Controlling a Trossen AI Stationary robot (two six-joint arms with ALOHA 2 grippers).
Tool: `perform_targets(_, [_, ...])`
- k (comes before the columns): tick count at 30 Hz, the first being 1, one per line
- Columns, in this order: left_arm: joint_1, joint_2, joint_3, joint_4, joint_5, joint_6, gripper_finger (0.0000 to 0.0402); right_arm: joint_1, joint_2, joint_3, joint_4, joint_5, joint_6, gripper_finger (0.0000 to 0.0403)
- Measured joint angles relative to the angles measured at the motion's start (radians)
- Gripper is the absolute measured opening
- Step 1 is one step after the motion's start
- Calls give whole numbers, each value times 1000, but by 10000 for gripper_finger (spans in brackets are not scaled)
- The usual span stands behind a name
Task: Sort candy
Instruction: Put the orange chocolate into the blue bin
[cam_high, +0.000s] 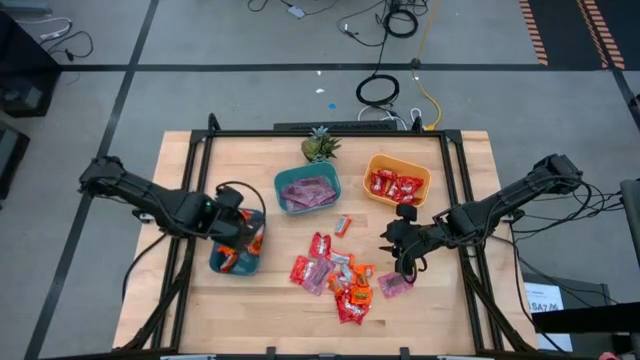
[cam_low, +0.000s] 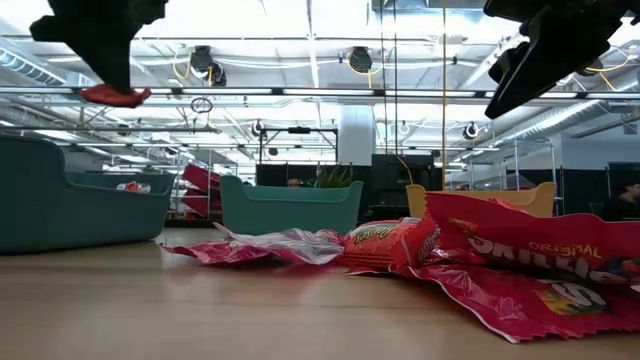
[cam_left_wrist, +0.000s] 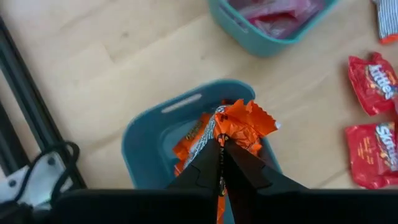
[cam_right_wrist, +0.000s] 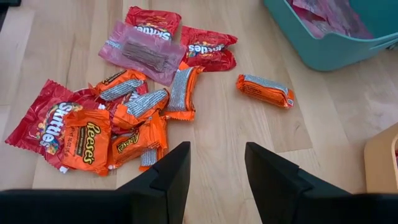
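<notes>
Left gripper (cam_left_wrist: 221, 152): fingers pressed together on an orange candy wrapper (cam_left_wrist: 244, 124), pinched at its lower edge. The gripper hangs over the teal bin at the table's left.
Held wrapper: crumpled and shiny orange; it stands above the bin opening and touches nothing but the fingers.
Left teal bin (cam_left_wrist: 146, 134): rounded rectangular tub holding more orange-wrapped candies (cam_left_wrist: 189, 140); in the high view it sits at the left of the table (cam_high: 236, 262).
Right gripper (cam_right_wrist: 214, 168): fingers spread, holding nothing, above bare wood beside the loose pile. In the high view it is at the pile's right edge (cam_high: 405, 255).
Loose candy pile (cam_high: 335, 275): red Skittles packs, orange Reese's packs and a pink-purple wrapper, overlapping at the table's centre front.
Pink wrapper (cam_right_wrist: 146, 53): translucent, lying across the left side of the pile, between two red packs.
Single orange bar (cam_right_wrist: 265, 90): apart from the pile, lying on the wood between the pile and the middle bin.
Middle teal bin (cam_high: 282, 182): holds pink-purple wrappers.
Orange bin (cam_high: 372, 162): at the right rear, holds red packs.
Small green plant (cam_high: 319, 146): behind the middle bin, near the rear edge.
Table (cam_high: 180, 180): light wood with a black frame.
</notes>
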Motion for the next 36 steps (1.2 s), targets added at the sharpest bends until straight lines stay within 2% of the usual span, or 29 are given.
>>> perform_targets(15, [0, 7, 0, 23, 34, -30, 36, 0, 0, 0, 12, 0, -18, 144])
perform_targets(21, [0, 7, 0, 17, -19, -55, 39, 0, 0, 0, 12, -4, -15, 144])
perform_targets(26, [0, 7, 0, 15, -33, -89, 61, 0, 0, 0, 12, -5, -15, 144])
perform_targets(30, [1, 7, -2, -44, -16, -141, 75, 0, 0, 0, 12, -5, -18, 144])
perform_targets(36, [1, 7, -8, -38, 9, -160, 76, 0, 0, 0, 11, -5, -22, 144])
